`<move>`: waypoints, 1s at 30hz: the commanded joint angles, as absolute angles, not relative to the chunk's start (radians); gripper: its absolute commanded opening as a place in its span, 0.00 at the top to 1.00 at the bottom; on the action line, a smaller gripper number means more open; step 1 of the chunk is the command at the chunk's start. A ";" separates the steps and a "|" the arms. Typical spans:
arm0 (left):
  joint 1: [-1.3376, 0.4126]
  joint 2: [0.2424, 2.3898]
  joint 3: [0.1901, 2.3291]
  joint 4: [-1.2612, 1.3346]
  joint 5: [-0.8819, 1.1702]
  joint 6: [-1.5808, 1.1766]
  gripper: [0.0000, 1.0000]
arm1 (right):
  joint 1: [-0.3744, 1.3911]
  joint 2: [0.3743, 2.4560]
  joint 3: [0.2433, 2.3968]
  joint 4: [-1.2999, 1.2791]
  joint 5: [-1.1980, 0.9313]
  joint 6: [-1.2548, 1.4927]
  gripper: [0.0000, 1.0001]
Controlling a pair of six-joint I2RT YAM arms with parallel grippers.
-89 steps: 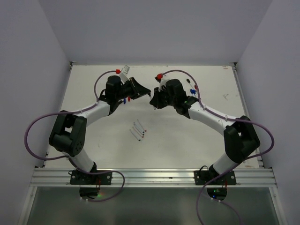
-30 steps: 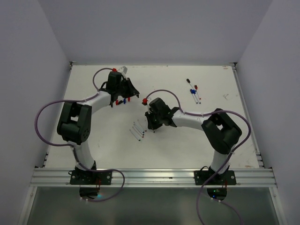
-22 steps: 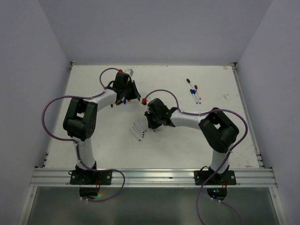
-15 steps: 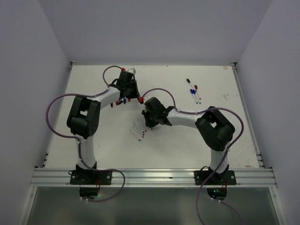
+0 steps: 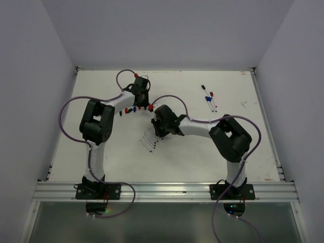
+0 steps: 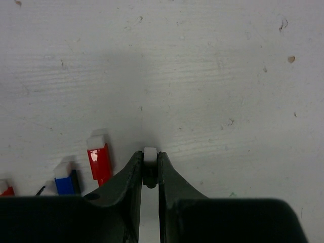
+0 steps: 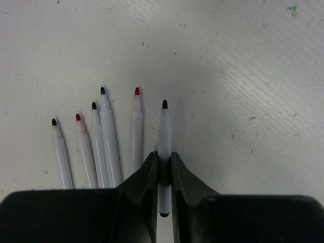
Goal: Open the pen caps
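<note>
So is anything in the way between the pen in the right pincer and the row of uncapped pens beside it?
Nothing visible. The right pincer grips a black-tipped pen beside the five uncapped pens; only bare table lies between.

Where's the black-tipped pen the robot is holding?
In the right wrist view, the black-tipped pen sits in the right tool, just right of five uncapped pens lying side by side.

A robotics lab cell — bare walls around a white table, two arms on an aluminium rail.
</note>
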State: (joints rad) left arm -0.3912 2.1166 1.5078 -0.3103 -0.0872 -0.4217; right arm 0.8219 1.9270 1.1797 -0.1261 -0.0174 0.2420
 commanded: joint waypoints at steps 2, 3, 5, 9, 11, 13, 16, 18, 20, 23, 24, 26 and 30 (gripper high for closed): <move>-0.391 2.137 1.572 -0.359 -0.170 -0.365 1.00 | 0.845 1.959 1.196 -0.130 -0.020 0.226 0.85; -0.391 2.140 1.575 -0.365 -0.182 -0.364 1.00 | 0.851 1.960 1.198 -0.133 -0.017 0.224 0.82; -0.391 2.144 1.582 -0.368 -0.196 -0.359 1.00 | 0.856 1.960 1.198 -0.132 -0.009 0.219 0.79; -0.391 2.151 1.583 -0.376 -0.215 -0.351 1.00 | 0.862 1.962 1.200 -0.130 -0.008 0.221 0.77; -0.391 2.151 1.583 -0.376 -0.231 -0.347 1.00 | 0.868 1.960 1.200 -0.127 -0.002 0.221 0.68; -0.391 2.149 1.585 -0.376 -0.239 -0.344 1.00 | 0.867 1.960 1.203 -0.129 -0.003 0.219 0.66; -0.391 2.143 1.588 -0.370 -0.239 -0.337 1.00 | 0.870 1.956 1.204 -0.130 -0.003 0.219 0.60; -0.391 2.143 1.592 -0.370 -0.239 -0.336 0.97 | 0.868 1.951 1.207 -0.132 -0.003 0.218 0.58; -0.393 2.143 1.592 -0.370 -0.235 -0.336 0.95 | 0.870 1.944 1.209 -0.133 0.020 0.218 0.58; -0.391 2.145 1.592 -0.368 -0.233 -0.337 0.89 | 0.870 1.921 1.212 -0.140 0.031 0.215 0.57; -0.393 2.143 1.592 -0.368 -0.233 -0.336 0.87 | 0.868 1.907 1.215 -0.143 0.035 0.213 0.57; -0.393 2.138 1.586 -0.365 -0.236 -0.336 0.83 | 0.868 1.895 1.218 -0.146 0.040 0.207 0.56; -0.393 2.125 1.578 -0.356 -0.238 -0.341 0.76 | 0.868 1.864 1.223 -0.158 0.045 0.206 0.56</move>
State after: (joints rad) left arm -0.3912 2.1357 1.5524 -0.3614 -0.2138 -0.3546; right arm 0.8692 1.9324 1.1957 -0.1265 0.0101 0.2230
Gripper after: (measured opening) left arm 0.231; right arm 0.439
